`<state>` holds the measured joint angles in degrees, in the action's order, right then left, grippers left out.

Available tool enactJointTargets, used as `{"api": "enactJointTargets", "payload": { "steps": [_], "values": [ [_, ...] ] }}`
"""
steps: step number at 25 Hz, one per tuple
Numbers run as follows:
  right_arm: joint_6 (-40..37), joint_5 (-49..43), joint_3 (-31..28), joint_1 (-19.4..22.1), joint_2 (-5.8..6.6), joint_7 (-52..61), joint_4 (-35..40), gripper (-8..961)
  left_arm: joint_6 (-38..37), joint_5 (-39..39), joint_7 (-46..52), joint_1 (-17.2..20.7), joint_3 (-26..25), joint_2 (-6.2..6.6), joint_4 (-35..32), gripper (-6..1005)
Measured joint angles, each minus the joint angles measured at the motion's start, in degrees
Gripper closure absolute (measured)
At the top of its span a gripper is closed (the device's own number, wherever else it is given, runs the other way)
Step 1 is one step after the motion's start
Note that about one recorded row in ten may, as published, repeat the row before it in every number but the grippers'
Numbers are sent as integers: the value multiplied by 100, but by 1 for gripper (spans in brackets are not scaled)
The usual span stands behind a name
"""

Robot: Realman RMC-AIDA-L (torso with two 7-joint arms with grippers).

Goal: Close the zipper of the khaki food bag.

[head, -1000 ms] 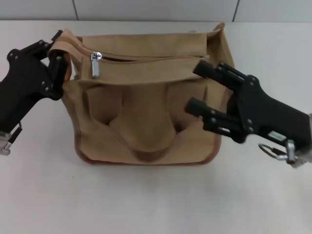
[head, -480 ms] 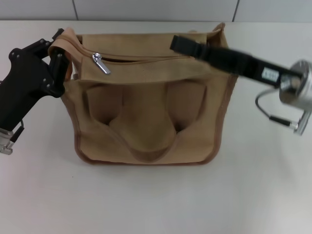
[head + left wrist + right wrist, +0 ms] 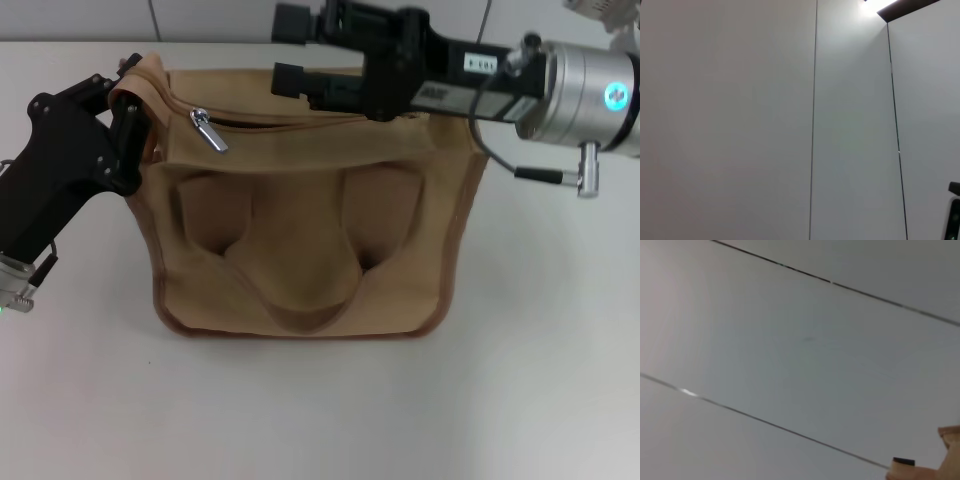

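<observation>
The khaki food bag (image 3: 300, 250) stands in the middle of the table in the head view, pockets and a loop handle facing me. Its zipper (image 3: 300, 118) runs across the top, with a dark open gap to the right of the silver pull tab (image 3: 208, 130), which lies near the bag's left end. My left gripper (image 3: 128, 98) is shut on the bag's upper left corner. My right gripper (image 3: 290, 50) is open and empty, its fingers pointing left above the bag's back top edge, to the right of the pull tab. A sliver of the tan bag (image 3: 950, 460) shows in the right wrist view.
The bag stands on a white table (image 3: 520, 380) with bare surface in front and to both sides. A panelled grey wall (image 3: 80, 18) stands right behind the bag. The left wrist view shows wall panels (image 3: 740, 120), a bright lamp and a bit of black hardware.
My right arm has swung from the bag's right side up and leftward over its top, rolling its wrist. The pull tab has tilted. My left gripper has stayed on the corner.
</observation>
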<state>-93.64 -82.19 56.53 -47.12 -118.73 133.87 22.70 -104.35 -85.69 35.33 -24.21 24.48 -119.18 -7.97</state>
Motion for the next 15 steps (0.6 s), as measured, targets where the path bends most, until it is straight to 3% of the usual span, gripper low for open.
{"api": "enactJointTargets", "payload": {
  "steps": [4,15],
  "values": [
    [232,-294,13,-169,-5,1210,-37,164,0,-2,2,-35,-9,0,60,955],
    [622,-508,269,-401,-56,1304,-262,164,-34,0,8,-130,-31,0,98,950]
  ]
}}
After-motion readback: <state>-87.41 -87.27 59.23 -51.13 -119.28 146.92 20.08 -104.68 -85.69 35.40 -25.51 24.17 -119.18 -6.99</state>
